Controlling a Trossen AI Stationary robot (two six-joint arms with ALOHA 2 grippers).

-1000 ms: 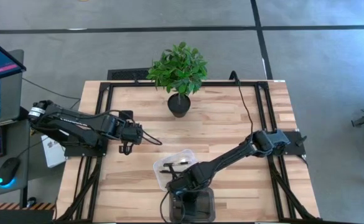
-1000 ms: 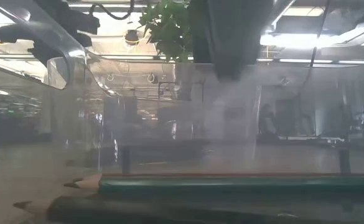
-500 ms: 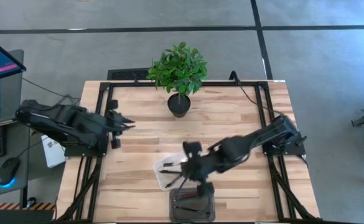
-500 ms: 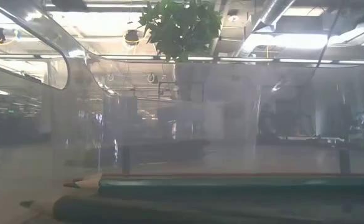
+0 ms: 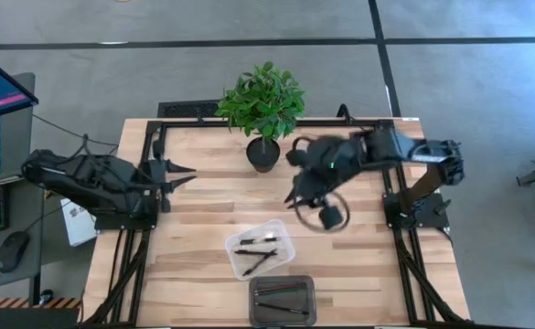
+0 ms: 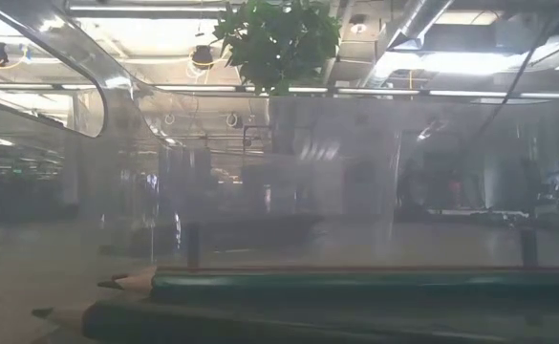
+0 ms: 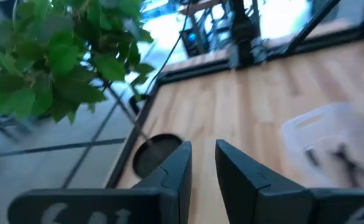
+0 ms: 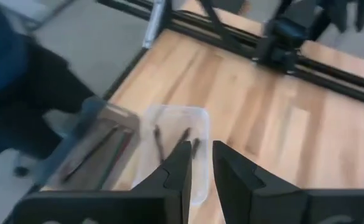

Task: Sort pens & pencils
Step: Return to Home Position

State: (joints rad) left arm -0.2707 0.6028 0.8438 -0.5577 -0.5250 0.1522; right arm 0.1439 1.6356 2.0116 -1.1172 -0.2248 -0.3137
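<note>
The pens are short black sticks lying flat in a clear tray, and they also show in the right wrist view. The pencils are slim greenish and reddish sticks lying flat in a dark tray at the near edge. In the low view the pencils fill the foreground, tips to the left. My right gripper hangs high over the table's middle, slightly open and empty. My left gripper is level near the left edge, slightly open and empty.
A potted plant stands at the far middle of the table, just ahead of my left gripper. Black frame rails run along both sides. Bare wood lies between the plant and the clear tray.
My right gripper has risen from the dark tray at the near edge and swung up and toward the far right, over the middle of the table. My left gripper has risen and turned from pointing down to level. The trays and their contents have stayed put.
</note>
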